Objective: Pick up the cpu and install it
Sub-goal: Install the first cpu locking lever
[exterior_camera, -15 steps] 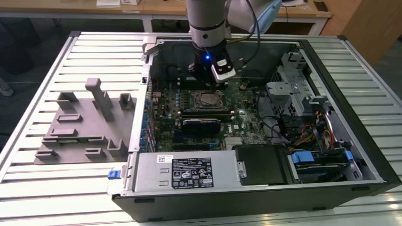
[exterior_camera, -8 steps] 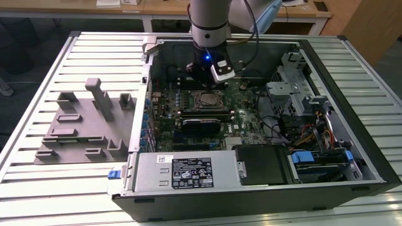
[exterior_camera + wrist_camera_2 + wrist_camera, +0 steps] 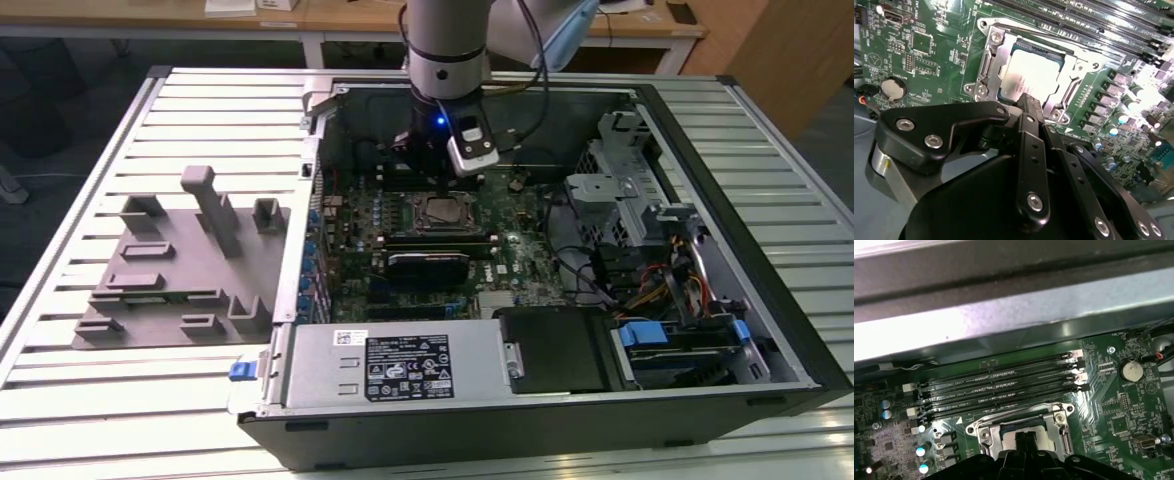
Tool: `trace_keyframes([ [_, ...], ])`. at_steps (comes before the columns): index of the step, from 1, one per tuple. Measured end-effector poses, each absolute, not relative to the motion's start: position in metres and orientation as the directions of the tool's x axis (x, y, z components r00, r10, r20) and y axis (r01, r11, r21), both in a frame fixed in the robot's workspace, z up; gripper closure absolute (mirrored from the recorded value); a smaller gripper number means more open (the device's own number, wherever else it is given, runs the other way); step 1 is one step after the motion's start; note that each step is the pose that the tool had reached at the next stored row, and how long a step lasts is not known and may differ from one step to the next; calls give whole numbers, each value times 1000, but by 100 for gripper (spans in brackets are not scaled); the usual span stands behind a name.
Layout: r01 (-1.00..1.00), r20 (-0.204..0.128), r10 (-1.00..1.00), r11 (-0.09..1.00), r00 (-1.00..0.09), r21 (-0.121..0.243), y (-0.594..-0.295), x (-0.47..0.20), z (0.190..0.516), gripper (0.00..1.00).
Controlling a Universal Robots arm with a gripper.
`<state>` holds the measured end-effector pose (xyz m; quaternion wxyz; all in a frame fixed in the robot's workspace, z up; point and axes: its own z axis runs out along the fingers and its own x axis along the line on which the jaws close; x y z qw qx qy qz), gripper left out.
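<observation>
The cpu (image 3: 438, 210) lies flat in the motherboard socket inside the open computer case, its silver top framed by the metal socket bracket (image 3: 991, 55). In both wrist views the cpu (image 3: 1031, 75) (image 3: 1046, 436) is seated level in the socket. My gripper (image 3: 435, 186) hangs straight over the socket, just above the chip. Its black fingers (image 3: 1030, 150) are pressed together with nothing between them, and the tips (image 3: 1029, 101) (image 3: 1025, 436) sit over the cpu's far edge. Whether the tips touch the chip cannot be told.
Grey plastic fixture blocks (image 3: 174, 270) stand on the slatted table at the exterior view's left. Around the socket are memory slots (image 3: 1004, 385), a coin battery (image 3: 1130, 371), the power supply (image 3: 400, 365), a drive cage (image 3: 627, 190) and loose cables (image 3: 654, 280). The case wall (image 3: 1004, 320) rises close behind.
</observation>
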<state>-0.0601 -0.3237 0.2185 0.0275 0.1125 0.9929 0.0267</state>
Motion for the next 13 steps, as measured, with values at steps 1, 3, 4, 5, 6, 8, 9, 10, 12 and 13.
trace_keyframes([
  [1, 222, -49, 225, 973, -973, 59, -324, -60, 221, 89],
  [3, 222, -49, 225, 973, -973, 59, -324, -60, 226, 89],
  [4, 222, -49, 225, 973, -973, 59, -324, -60, 229, 89],
  [5, 222, -49, 225, 973, -973, 59, -324, -60, 231, 89],
  [6, 222, -49, 225, 973, -973, 59, -324, -60, 233, 89],
  [8, 222, -49, 225, 973, -973, 57, -324, -60, 234, 89],
  [9, 222, -50, 225, 973, -973, 56, -324, -60, 234, 89],
  [10, 222, -50, 225, 974, -973, 55, -324, -60, 234, 89],
  [12, 222, -50, 225, 974, -973, 52, -325, -60, 234, 89],
  [13, 222, -50, 225, 974, -973, 51, -326, -60, 234, 89],
])
